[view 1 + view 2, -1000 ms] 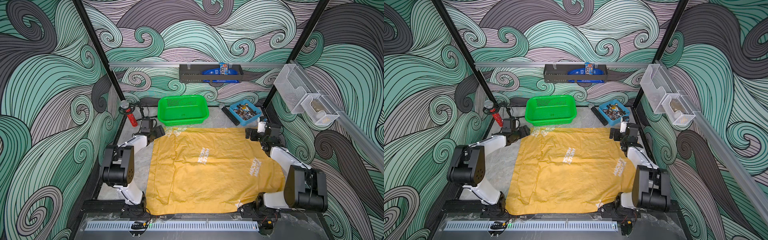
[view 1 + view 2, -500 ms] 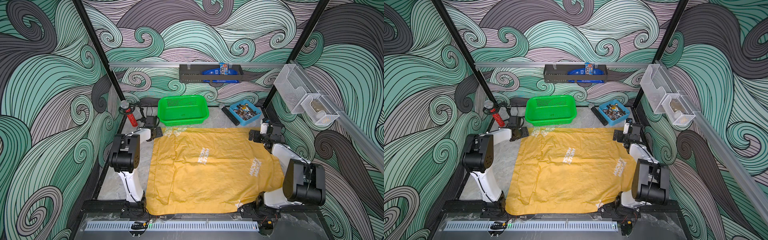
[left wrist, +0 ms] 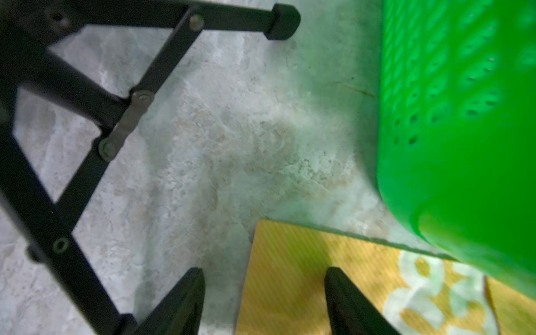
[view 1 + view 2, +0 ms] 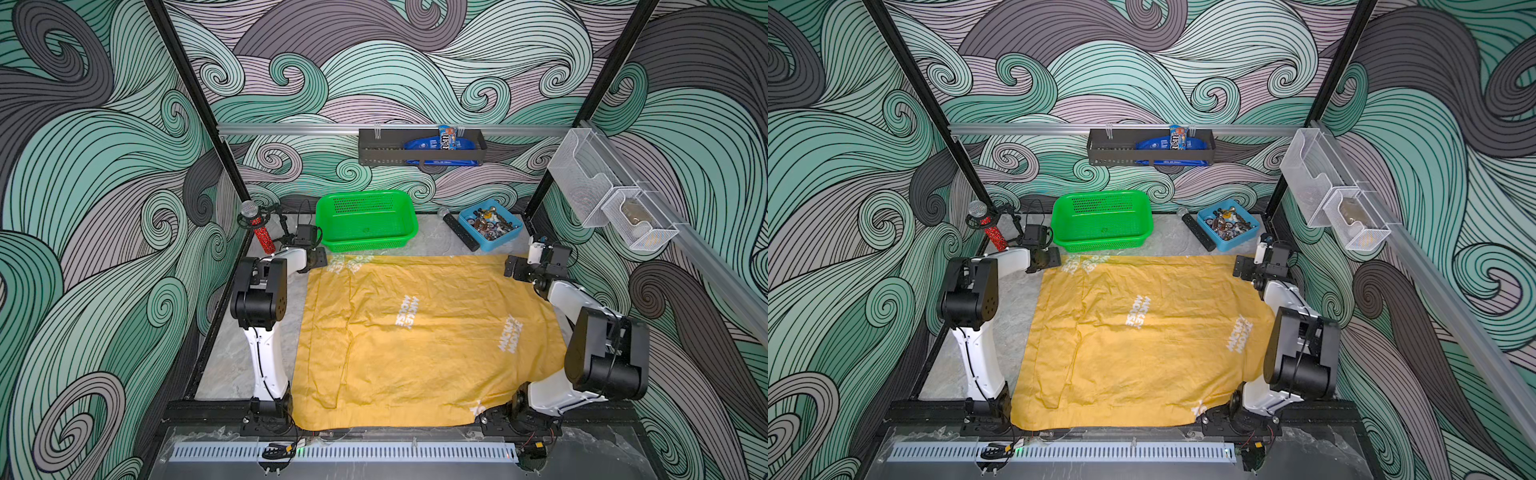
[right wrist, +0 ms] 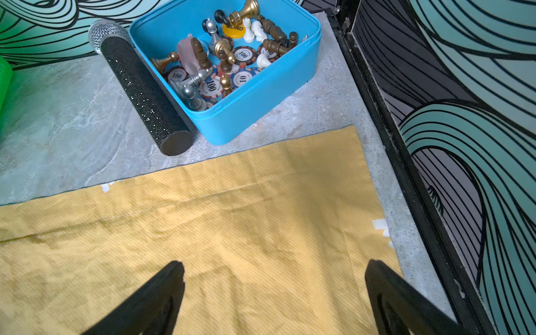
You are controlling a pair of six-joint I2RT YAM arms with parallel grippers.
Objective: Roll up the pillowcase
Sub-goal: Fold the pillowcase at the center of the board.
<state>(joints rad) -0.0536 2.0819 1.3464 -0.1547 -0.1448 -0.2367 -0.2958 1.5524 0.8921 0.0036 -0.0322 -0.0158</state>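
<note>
Mustard-yellow and wrinkled, the pillowcase [image 4: 415, 332] lies spread flat and unrolled on the grey marbled table [image 4: 232, 357], between the two arms in both top views. The left gripper [image 3: 264, 271] is at its far left corner, next to the green basket [image 3: 464, 116]. Its jaws are partly apart with the cloth's edge between them, and they grip nothing. The right gripper [image 5: 275, 264] is spread wide above the far right corner and holds nothing. Whether either gripper's tips touch the cloth cannot be told. White lettering [image 4: 406, 311] on the cloth reads "MICKEY MOUSE". In the blue box [image 5: 261, 95], chips [image 5: 211, 87] read "100" and a yellow disc [image 5: 234, 29] reads "BLIND".
</note>
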